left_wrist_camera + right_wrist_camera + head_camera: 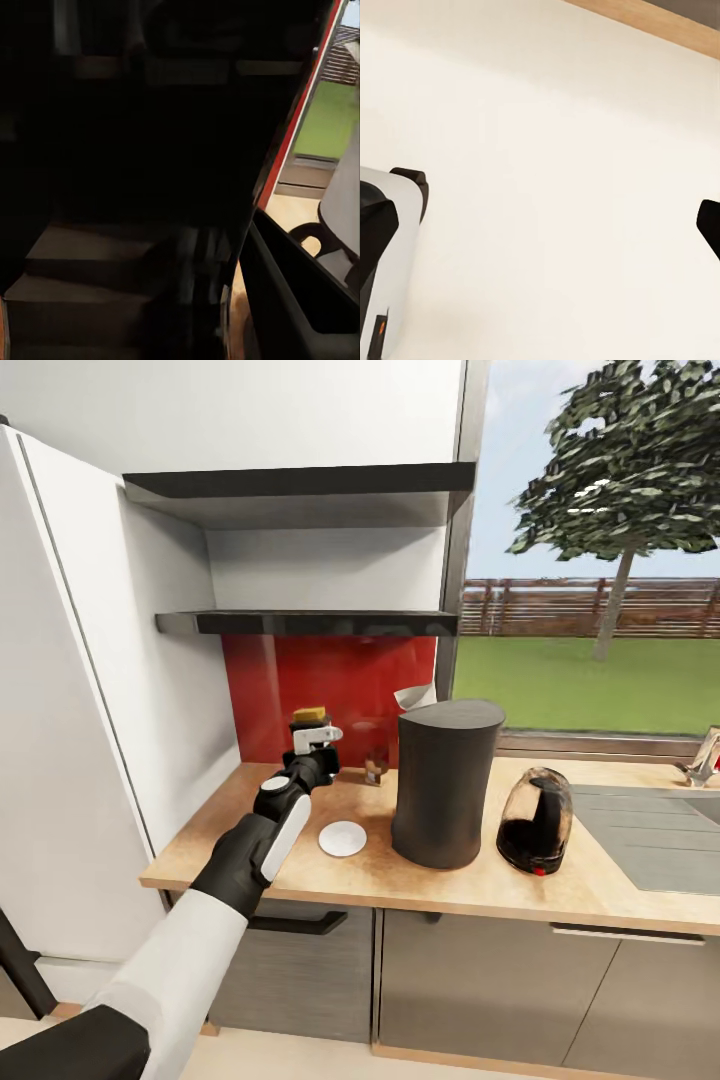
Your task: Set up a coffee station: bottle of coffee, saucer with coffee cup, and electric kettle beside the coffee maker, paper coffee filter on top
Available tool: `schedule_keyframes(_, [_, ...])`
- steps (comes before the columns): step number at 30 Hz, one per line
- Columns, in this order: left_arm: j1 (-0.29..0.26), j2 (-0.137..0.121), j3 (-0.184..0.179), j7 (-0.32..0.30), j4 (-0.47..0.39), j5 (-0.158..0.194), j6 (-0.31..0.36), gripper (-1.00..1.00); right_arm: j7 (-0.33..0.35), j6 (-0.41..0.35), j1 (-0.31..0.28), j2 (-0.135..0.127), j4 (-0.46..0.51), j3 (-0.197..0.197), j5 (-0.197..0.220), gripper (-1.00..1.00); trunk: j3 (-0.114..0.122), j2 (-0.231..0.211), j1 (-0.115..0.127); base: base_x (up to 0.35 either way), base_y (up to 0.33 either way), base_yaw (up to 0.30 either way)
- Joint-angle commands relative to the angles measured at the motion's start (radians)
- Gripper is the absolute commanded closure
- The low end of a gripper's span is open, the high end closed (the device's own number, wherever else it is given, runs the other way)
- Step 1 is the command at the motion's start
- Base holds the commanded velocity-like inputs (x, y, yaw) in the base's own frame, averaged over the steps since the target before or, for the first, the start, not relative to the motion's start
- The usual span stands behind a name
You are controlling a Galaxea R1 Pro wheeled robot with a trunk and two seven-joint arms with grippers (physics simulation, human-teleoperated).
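Bottle of coffee (309, 717): being carried above the desk (420, 870) by the left gripper (316, 745), closed on it below the yellow cap, bound beside the coffee maker (444, 783); right gripper's tips (378, 225) standing apart, empty.

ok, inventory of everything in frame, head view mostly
coffee maker: 1, dark grey cylinder, mid countertop.
paper coffee filter: 1, white, showing behind the coffee maker's top; whether it rests on it cannot be told.
electric kettle: 1, clear and black, on the counter beside the coffee maker, sink side.
saucer: 1, white, flat on the counter by the coffee maker's other side.
bottle of coffee: 1, yellow lid, at the left gripper.
small dark item: 1, by the backsplash, unclear.
countertop: 1, wood.
shelves: 2, dark, on the wall.
sink: 1, grey.
left gripper: at the bottle; grip unclear.
right gripper: fingertips wide apart over pale floor.
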State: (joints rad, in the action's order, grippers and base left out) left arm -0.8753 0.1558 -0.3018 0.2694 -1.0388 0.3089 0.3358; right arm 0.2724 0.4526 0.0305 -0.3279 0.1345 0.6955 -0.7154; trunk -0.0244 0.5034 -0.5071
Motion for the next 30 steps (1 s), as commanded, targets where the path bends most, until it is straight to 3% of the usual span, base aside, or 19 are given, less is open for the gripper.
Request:
schedule_keyframes(1, [0.0, 0.0, -0.014, 0.007, 0.005, 0.008, -0.003, 1.0, 0.008, 0.002, 0.0, 0.0, 0.002, 0.009, -0.003, -1.0, -0.002, 0.002, -0.001, 0.0, 0.0, 0.0])
schedule_keyframes(9, [0.001, 0.0, -0.042, 0.006, 0.015, 0.009, -0.014, 1.0, 0.008, 0.001, 0.0, -0.001, 0.002, 0.01, -0.002, -1.0, -0.002, 0.002, -0.001, 0.0, 0.063, -0.008])
schedule_keyframes(16, [0.001, 0.001, -0.066, 0.007, 0.015, 0.01, -0.015, 1.0, 0.008, 0.001, 0.0, 0.0, 0.002, 0.01, -0.002, -1.0, -0.002, 0.002, -0.001, 0.0, 0.015, -0.188])
schedule_keyframes(30, [0.001, -0.002, -0.065, 0.009, 0.029, 0.01, -0.017, 1.0, 0.01, 0.004, 0.004, 0.0, 0.002, 0.008, -0.002, -1.0, -0.002, 0.002, -0.001, 0.044, 0.082, -0.049])
